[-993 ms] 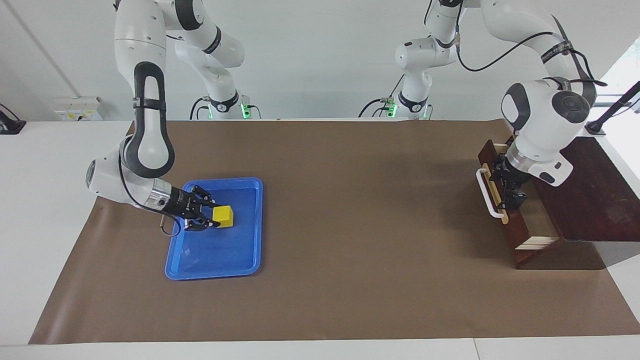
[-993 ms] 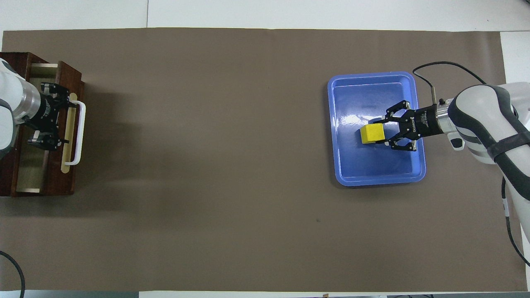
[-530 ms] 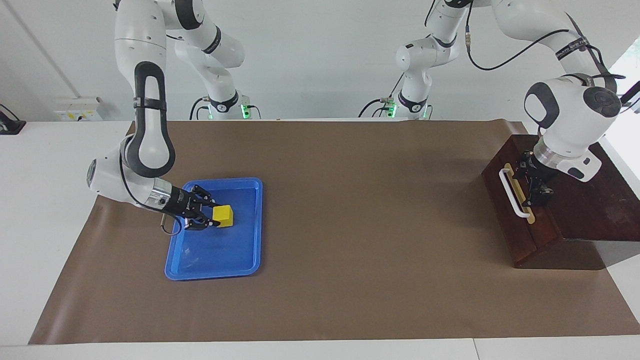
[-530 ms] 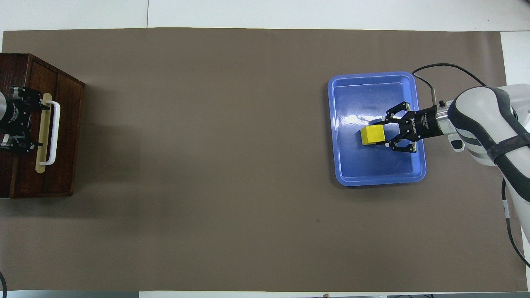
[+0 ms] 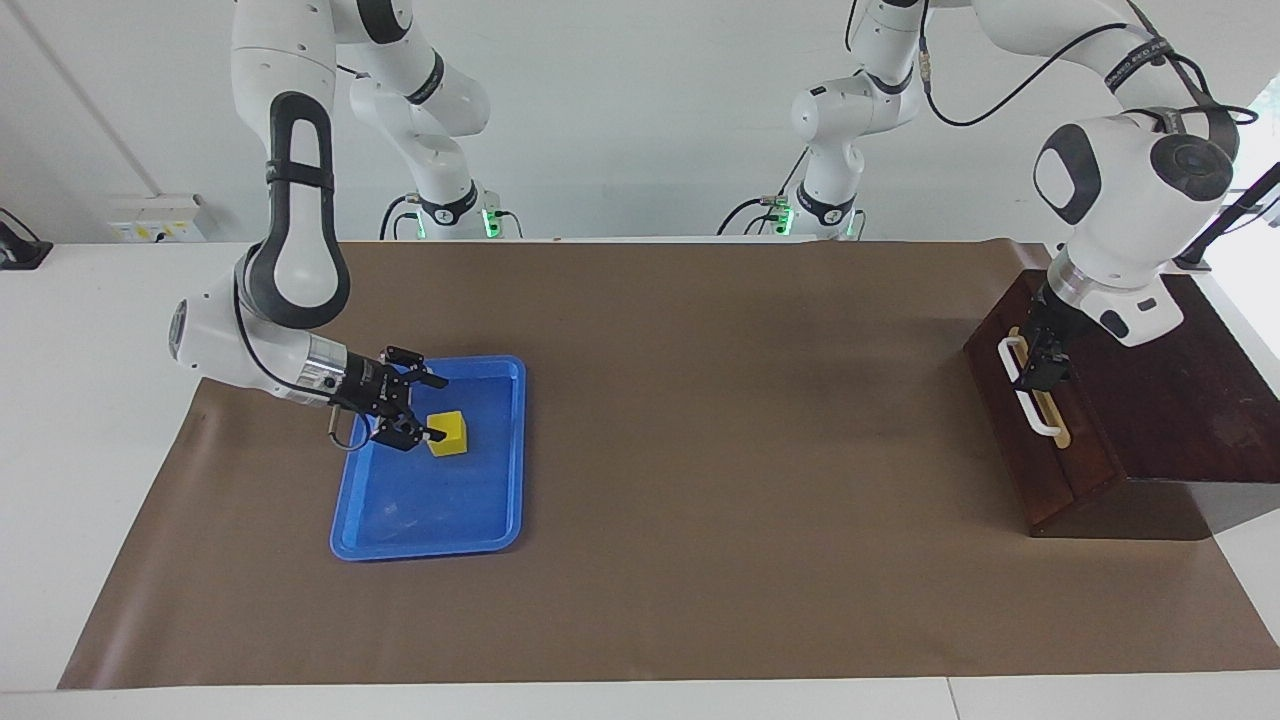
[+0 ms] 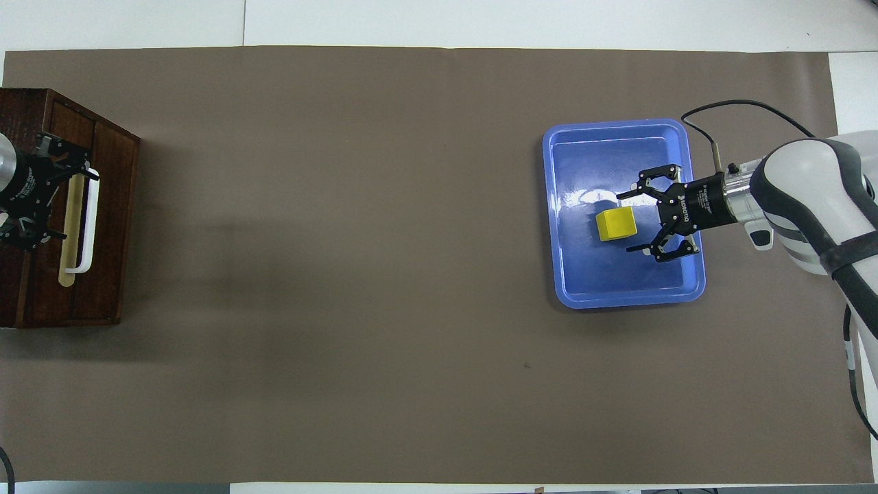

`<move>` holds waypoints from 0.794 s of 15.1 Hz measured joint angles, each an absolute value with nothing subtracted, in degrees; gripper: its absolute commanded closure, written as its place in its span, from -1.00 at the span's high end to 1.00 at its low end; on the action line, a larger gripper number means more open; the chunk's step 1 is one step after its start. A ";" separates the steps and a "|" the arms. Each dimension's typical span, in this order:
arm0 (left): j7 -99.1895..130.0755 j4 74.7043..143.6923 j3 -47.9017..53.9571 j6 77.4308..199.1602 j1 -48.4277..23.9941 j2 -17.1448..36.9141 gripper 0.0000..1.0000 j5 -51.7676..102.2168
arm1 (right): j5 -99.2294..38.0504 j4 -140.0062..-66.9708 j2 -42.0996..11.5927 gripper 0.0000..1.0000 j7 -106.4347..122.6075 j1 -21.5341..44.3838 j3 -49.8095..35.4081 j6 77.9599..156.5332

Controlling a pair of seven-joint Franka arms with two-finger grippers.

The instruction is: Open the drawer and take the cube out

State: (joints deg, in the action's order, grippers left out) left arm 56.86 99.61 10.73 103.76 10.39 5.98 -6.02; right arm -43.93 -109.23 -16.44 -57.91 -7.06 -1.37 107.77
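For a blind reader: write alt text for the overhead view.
A yellow cube sits in a blue tray toward the right arm's end of a brown-covered table, with the right claw open around it. At the left arm's end, the left claw is open over a dark wooden drawer, which is shut, by its white handle.

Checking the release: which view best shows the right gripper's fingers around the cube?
Overhead: the right gripper is open, fingertips apart on either side of the cube in the tray. Facing view shows the fingers overlapping the cube, gap unclear.
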 measured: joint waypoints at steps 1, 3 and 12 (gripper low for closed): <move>52.67 99.47 10.90 102.37 9.40 4.79 1.00 -5.05 | -43.63 -109.17 -14.36 0.99 -59.35 -6.13 -1.37 107.14; 42.80 99.35 11.04 98.76 8.28 1.99 1.00 -4.00 | -40.48 -109.12 -10.03 1.00 -61.57 -3.82 -1.42 105.99; 13.72 99.11 10.85 90.97 5.30 -1.43 1.00 -2.55 | -18.63 -103.17 0.16 1.00 -48.70 0.77 -2.15 95.75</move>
